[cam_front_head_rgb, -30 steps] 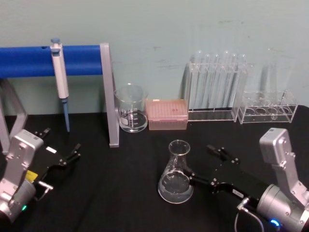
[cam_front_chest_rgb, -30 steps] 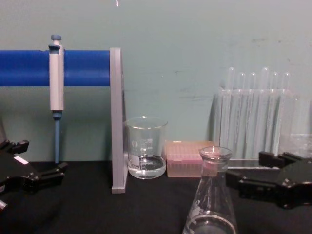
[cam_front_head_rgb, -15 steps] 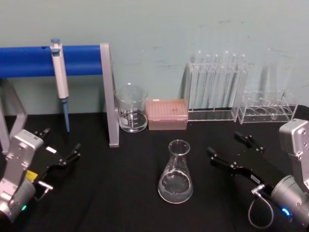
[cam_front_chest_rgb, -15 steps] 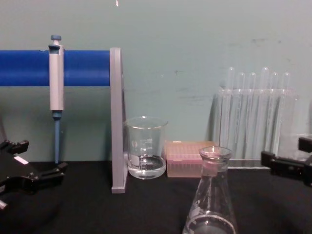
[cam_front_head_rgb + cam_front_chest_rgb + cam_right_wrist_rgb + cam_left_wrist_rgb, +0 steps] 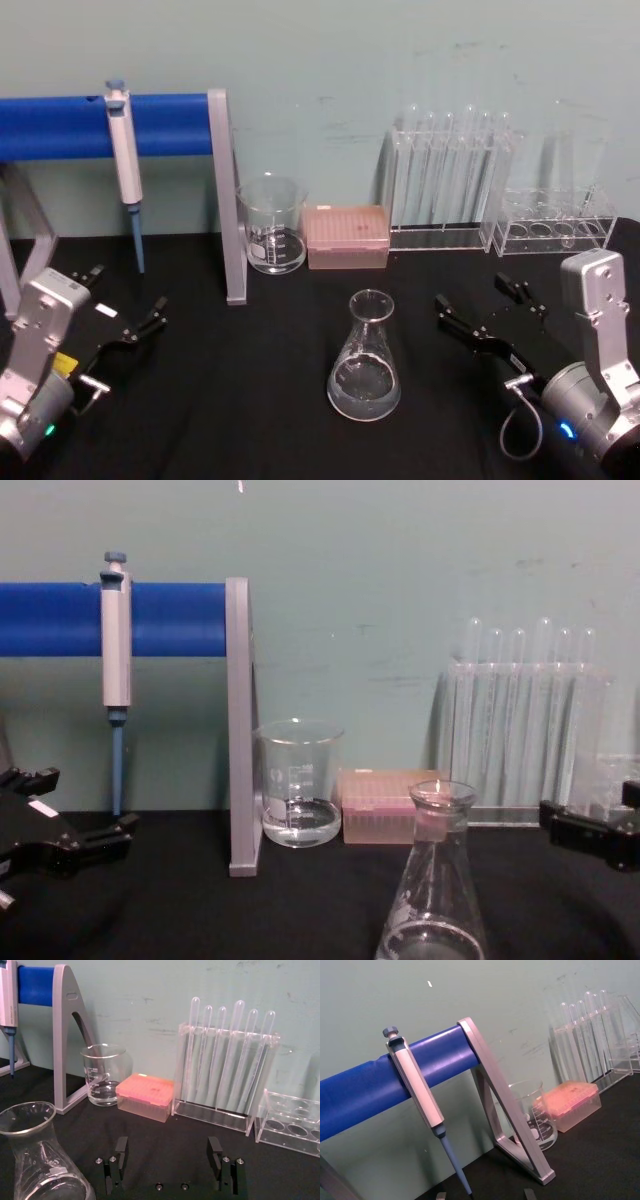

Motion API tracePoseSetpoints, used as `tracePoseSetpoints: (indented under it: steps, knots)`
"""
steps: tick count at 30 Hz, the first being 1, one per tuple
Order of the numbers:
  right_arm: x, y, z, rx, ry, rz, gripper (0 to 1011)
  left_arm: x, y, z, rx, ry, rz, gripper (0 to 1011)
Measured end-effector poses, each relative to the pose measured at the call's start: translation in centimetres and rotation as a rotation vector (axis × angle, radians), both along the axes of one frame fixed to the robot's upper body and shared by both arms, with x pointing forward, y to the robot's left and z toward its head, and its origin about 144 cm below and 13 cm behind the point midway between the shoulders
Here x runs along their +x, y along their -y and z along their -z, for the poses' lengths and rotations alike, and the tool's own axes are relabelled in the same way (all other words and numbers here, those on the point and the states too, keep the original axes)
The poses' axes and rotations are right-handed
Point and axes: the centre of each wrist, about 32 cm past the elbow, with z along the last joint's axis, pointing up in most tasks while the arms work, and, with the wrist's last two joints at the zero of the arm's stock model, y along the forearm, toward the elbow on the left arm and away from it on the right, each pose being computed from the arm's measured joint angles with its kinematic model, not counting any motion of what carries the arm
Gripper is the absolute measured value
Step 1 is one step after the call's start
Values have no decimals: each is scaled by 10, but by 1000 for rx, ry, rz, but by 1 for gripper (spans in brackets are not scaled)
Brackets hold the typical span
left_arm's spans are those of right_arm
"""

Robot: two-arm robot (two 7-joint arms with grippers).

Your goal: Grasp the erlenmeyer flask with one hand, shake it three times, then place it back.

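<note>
Erlenmeyer flask (image 5: 364,358) upright on table, right tool (image 5: 478,304) open — apart

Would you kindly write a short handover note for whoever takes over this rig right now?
Right gripper: open, empty, on the table right of the erlenmeyer flask, not touching it.
Left gripper: open, parked at the table's left.
Flask: upright on the black table, in front of the beaker and pink tip box.
Done: flask stands released; whether it was shaken cannot be told.
Left: confirm the three shakes, otherwise park the right arm.
</note>
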Motion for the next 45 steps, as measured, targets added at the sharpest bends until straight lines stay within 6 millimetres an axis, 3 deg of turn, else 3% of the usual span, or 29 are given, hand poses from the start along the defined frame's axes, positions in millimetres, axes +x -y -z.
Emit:
tracePoseSetpoints:
  steps: [45]
  knots:
    - [1,-1,1,-2,-1,0,1000,0,0,0,0,0,0,1001]
